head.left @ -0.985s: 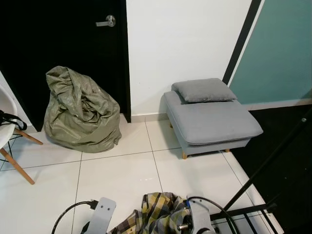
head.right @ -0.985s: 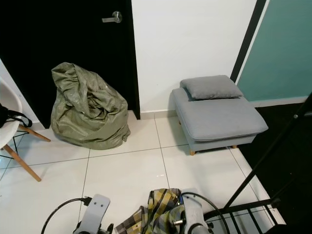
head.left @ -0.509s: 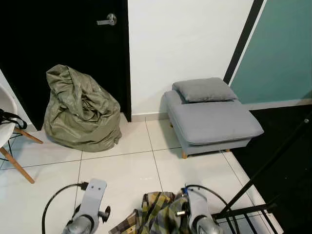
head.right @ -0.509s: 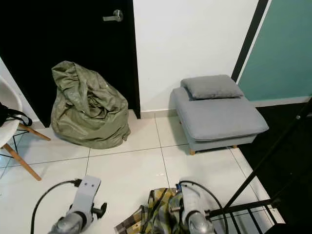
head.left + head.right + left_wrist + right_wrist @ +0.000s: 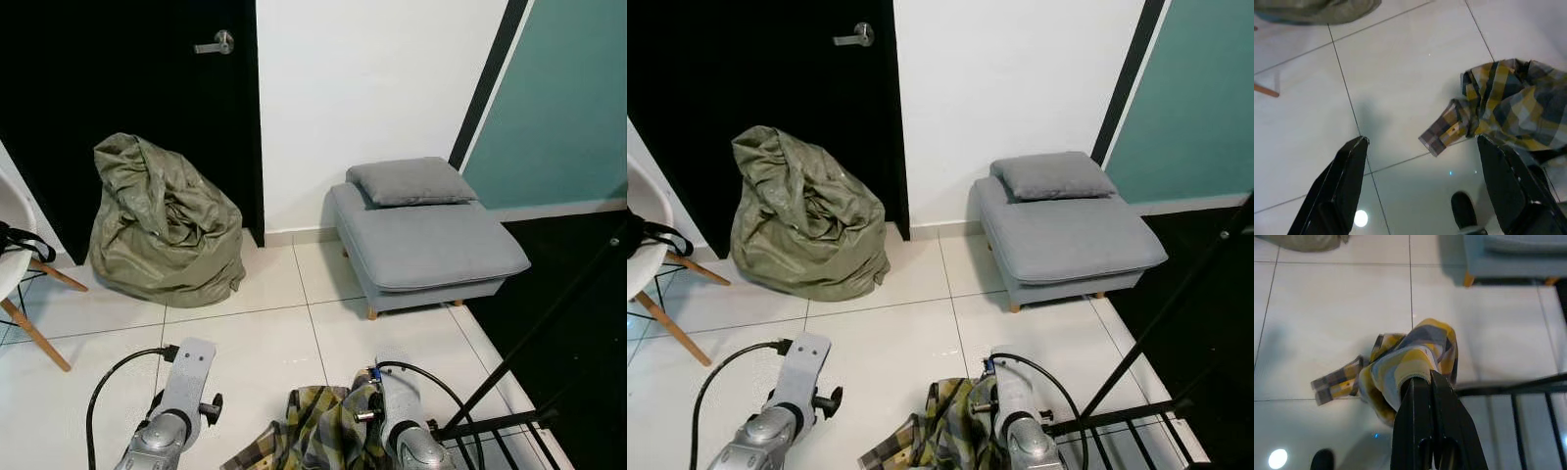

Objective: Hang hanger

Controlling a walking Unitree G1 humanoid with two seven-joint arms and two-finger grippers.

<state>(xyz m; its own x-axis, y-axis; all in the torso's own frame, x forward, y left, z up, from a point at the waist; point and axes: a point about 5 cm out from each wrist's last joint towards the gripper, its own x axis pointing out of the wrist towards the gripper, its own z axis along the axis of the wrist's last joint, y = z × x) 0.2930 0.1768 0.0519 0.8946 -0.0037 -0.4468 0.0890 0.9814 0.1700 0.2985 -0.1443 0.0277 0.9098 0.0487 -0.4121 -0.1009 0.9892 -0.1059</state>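
A yellow and grey plaid shirt (image 5: 318, 431) hangs low over the white tiles between my two arms. My right gripper (image 5: 1420, 378) is shut on a fold of the shirt (image 5: 1400, 360), and a sleeve trails off to one side. My left gripper (image 5: 1422, 141) is open beside the shirt, its fingers (image 5: 1347, 166) spread wide with the sleeve cuff (image 5: 1442, 132) seen between them against the floor. A black clothes rack (image 5: 544, 323) stands on my right, its base bars (image 5: 1528, 382) close by the shirt. I cannot tell whether a hanger is inside the shirt.
Ahead on the right, a grey footstool (image 5: 426, 245) with a cushion (image 5: 409, 181) sits against the white wall. A green sack (image 5: 162, 220) leans by the black door (image 5: 127, 88). A white chair (image 5: 15, 250) is at the far left. Dark carpet (image 5: 588, 323) lies beyond the rack.
My left arm has risen and reached forward into view, beside the shirt. The right arm has come forward a little, still shut on the shirt.
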